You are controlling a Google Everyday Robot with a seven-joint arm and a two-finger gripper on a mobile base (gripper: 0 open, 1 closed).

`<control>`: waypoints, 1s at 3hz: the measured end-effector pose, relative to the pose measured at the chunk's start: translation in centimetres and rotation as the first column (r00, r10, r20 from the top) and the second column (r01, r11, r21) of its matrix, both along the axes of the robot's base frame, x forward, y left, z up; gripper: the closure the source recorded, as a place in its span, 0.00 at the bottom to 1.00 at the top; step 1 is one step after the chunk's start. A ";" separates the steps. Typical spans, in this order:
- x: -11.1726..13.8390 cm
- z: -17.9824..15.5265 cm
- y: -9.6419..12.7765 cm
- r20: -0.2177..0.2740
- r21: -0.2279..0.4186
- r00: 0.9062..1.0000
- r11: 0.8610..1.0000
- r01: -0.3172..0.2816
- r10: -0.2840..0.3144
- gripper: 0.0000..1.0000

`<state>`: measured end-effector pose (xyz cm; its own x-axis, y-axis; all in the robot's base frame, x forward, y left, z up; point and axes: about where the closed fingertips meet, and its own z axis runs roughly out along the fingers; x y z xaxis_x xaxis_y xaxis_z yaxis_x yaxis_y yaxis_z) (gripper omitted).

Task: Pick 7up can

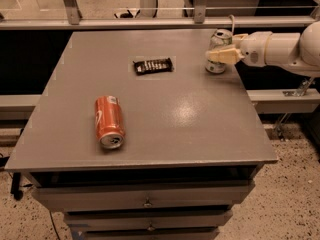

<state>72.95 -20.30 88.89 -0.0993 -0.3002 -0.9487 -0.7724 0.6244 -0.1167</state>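
The 7up can point(219, 37), silver-white with green markings, stands upright near the far right edge of the grey table point(165, 109). My gripper point(220, 54) reaches in from the right on a white arm point(280, 49). Its cream tip lies across the middle of the can, and the can's top and base show above and below it.
An orange soda can point(109, 121) lies on its side on the left front part of the table. A dark flat snack packet point(153, 65) lies at the far middle. Drawers point(145, 201) sit under the table's front edge. A rail point(150, 21) runs behind the table.
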 end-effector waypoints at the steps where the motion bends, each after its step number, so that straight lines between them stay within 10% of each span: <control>1: -0.4 0.4 1.4 -0.012 0.028 1.000 1.000 -0.014 0.014 0.64; 3: -2.3 5.9 6.4 0.058 0.126 0.991 0.984 -0.127 0.121 1.00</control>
<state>70.68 -13.92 94.74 -0.0202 -0.1822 -0.9831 -0.8399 0.5365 -0.0822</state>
